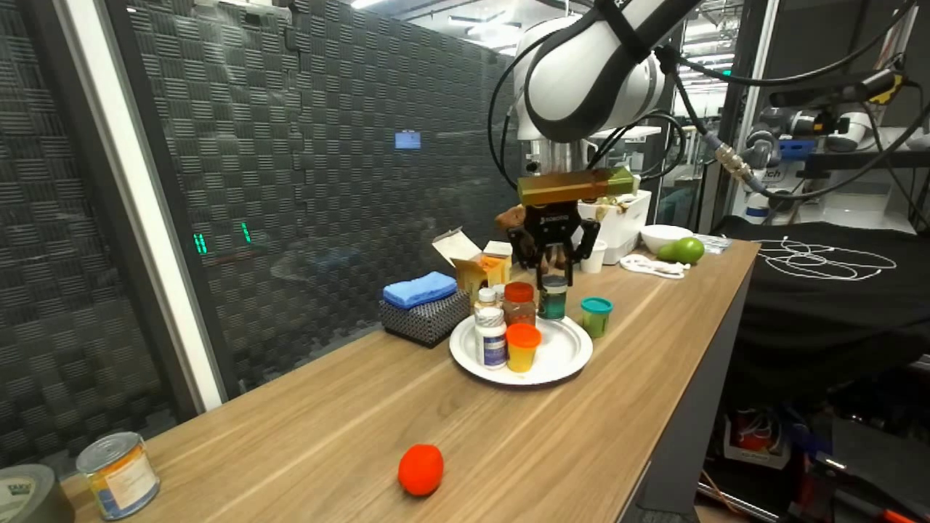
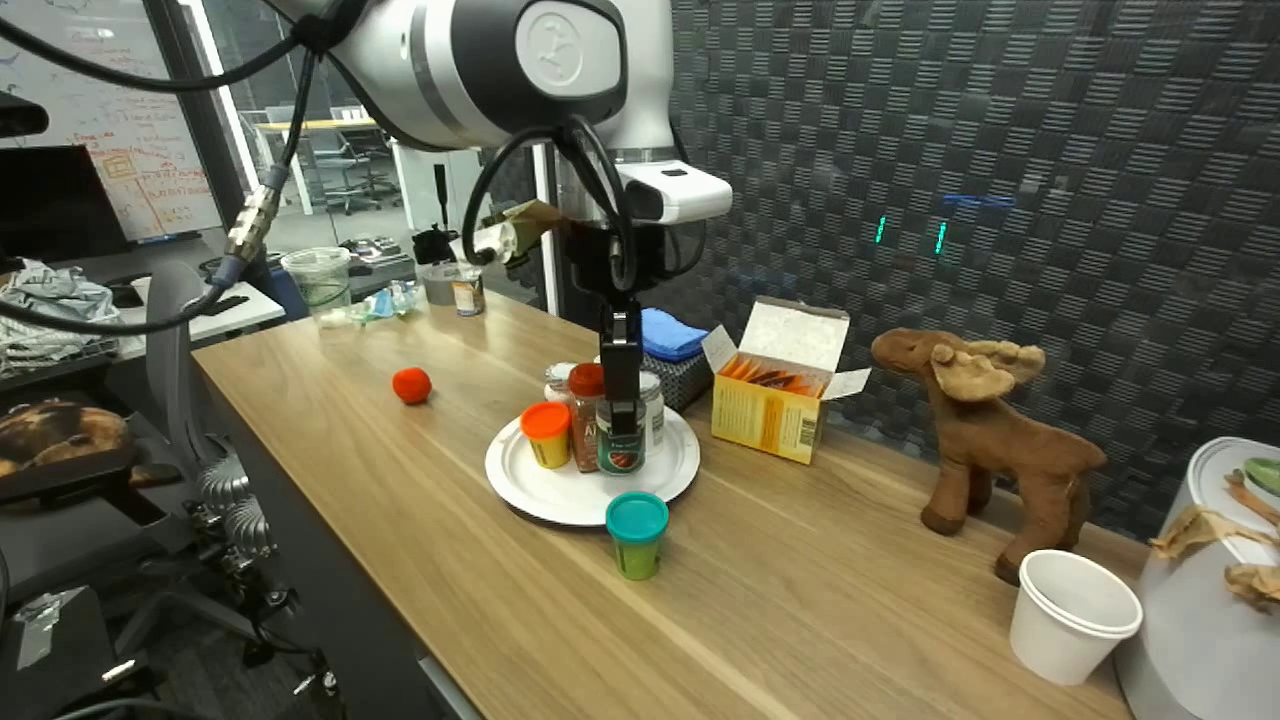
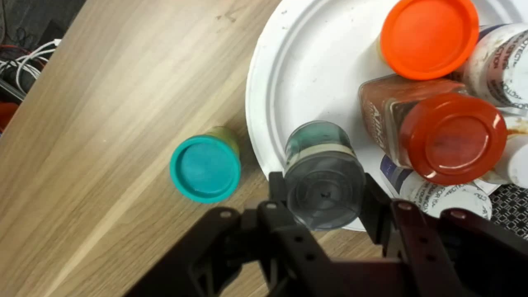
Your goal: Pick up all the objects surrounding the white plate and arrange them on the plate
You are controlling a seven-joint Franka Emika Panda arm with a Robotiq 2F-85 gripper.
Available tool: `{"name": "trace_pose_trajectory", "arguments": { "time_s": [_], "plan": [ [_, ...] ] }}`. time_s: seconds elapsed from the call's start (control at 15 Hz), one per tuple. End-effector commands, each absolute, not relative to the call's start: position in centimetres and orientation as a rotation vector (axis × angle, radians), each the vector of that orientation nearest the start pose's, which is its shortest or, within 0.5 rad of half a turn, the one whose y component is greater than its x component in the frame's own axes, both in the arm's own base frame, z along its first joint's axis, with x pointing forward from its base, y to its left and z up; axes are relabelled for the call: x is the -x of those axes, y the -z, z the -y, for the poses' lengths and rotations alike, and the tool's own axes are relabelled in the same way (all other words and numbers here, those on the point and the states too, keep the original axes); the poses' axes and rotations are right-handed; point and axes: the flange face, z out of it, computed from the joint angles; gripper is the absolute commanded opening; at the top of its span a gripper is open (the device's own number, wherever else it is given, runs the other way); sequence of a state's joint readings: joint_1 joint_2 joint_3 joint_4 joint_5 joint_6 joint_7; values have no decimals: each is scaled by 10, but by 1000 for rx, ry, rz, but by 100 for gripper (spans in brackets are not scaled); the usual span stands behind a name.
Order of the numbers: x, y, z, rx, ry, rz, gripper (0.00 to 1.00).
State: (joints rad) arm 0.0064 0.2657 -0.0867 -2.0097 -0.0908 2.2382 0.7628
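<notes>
My gripper (image 3: 324, 192) is shut on the dark green can (image 3: 319, 138), one finger on each side of its clear lid. In both exterior views the can is upright over the side of the white plate (image 1: 559, 356) close to the teal cup (image 2: 637, 535); I cannot tell whether its base touches the plate. On the plate stand the orange cup (image 1: 522, 352), the red-capped sauce bottle (image 3: 453, 138) and white bottles (image 1: 491, 341), bunched together. Just outside the rim, the teal cup rests on the table. Farther off on the wood lies the red ball-like fruit (image 1: 421, 470).
Beside the plate, a patterned box (image 1: 425, 319) bears a blue cloth (image 1: 419, 290). An opened yellow box (image 2: 770, 400), a plush moose (image 2: 1000, 440) and white paper cups (image 2: 1070, 620) line the wall side. A tin can (image 1: 120, 476) sits at the table's end.
</notes>
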Motion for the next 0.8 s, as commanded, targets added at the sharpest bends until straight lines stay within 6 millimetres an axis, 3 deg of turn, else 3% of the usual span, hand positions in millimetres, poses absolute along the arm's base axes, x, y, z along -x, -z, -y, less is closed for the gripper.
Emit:
{"name": "trace_pose_trajectory", "arguments": {
  "time_s": [0.0, 0.73],
  "plan": [
    [-614, -322, 49, 2935, -67, -1340, 21],
    [-658, -317, 43, 2876, -147, -1458, 21]
  ]
}}
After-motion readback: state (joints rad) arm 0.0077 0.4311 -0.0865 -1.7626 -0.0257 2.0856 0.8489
